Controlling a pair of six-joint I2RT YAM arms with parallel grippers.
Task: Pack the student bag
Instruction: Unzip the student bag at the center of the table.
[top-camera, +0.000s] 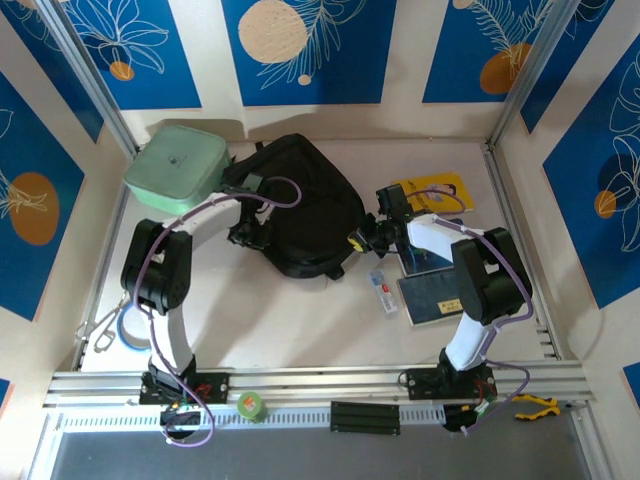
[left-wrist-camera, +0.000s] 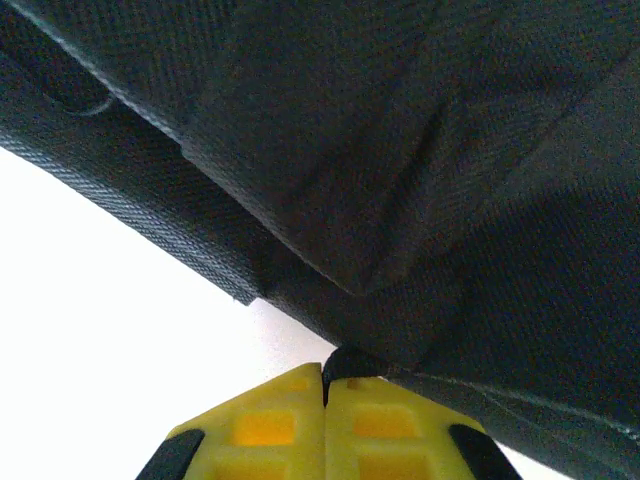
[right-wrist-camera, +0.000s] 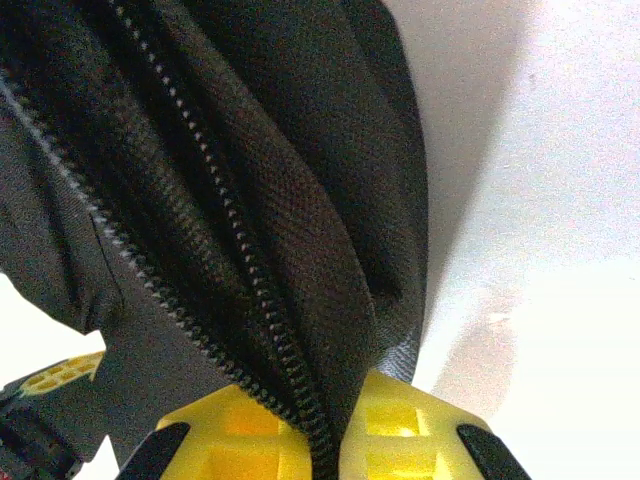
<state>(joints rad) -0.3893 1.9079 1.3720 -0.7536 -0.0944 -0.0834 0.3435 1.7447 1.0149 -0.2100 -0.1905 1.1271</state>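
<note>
Little packed yet: holding the student bag at frame centre with left gripper clamped on its fabric and right gripper clamped on its zipper edge, yellow book outside at right.

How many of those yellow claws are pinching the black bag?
2. The left gripper is closed on fabric at the left side of the bag. The right gripper clamps the zipper edge on its right side.
</note>
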